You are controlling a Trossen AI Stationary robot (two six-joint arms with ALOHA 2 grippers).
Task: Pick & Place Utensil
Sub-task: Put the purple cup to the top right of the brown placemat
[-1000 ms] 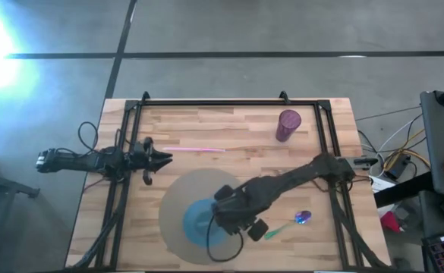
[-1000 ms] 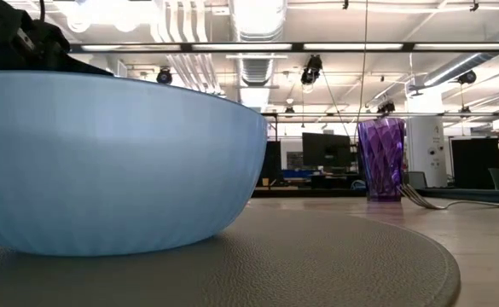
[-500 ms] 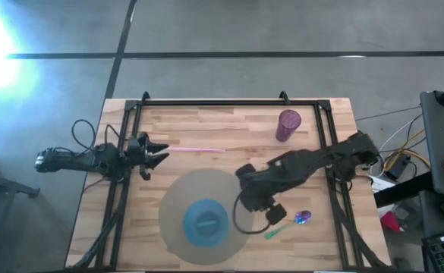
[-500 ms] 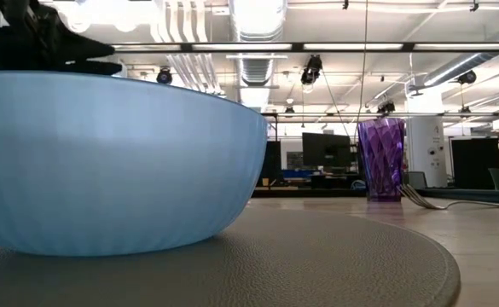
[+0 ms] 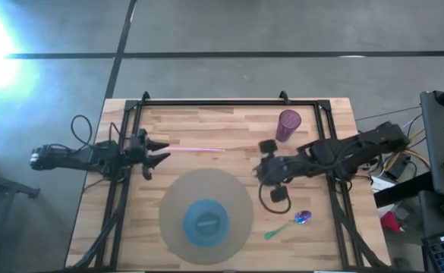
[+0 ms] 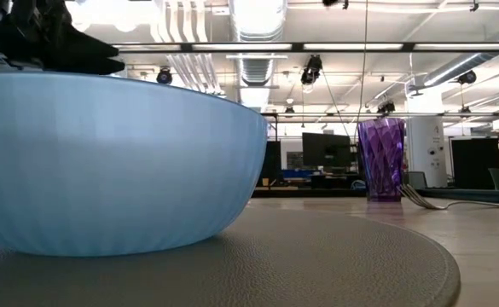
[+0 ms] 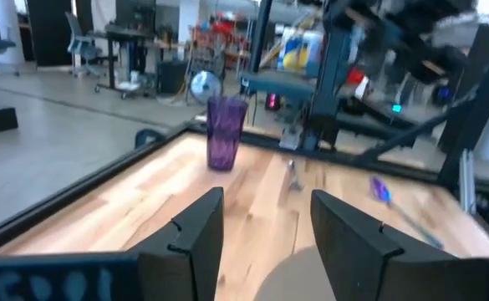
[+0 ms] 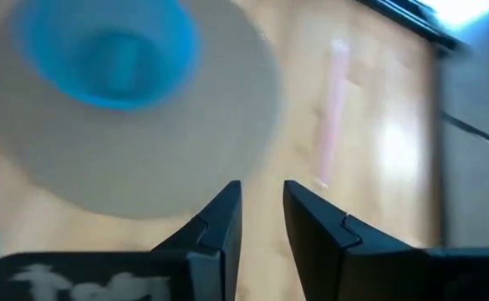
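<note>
A pink stick-like utensil lies flat on the wooden table, just right of my open left gripper. A spoon with a green handle and a purple bowl lies by the table's near right corner. My right gripper hovers over the table's middle right, between the purple cup and the spoon, narrowly open and holding nothing. In the right wrist view its fingers look toward the blue bowl and the pink utensil. A fork's tines show in the low view.
The blue bowl sits on a round grey mat at the table's near middle. The purple cup stands upright near the far right corner. A black frame runs along the table's edges. Bare wood lies between the mat and the far rail.
My right arm has drawn back from above the blue bowl, swinging toward the table's right and far side, and now hovers beside the mat. The bowl, the spoon and the pink utensil have stayed in place. My left gripper has risen slightly and opened wider.
</note>
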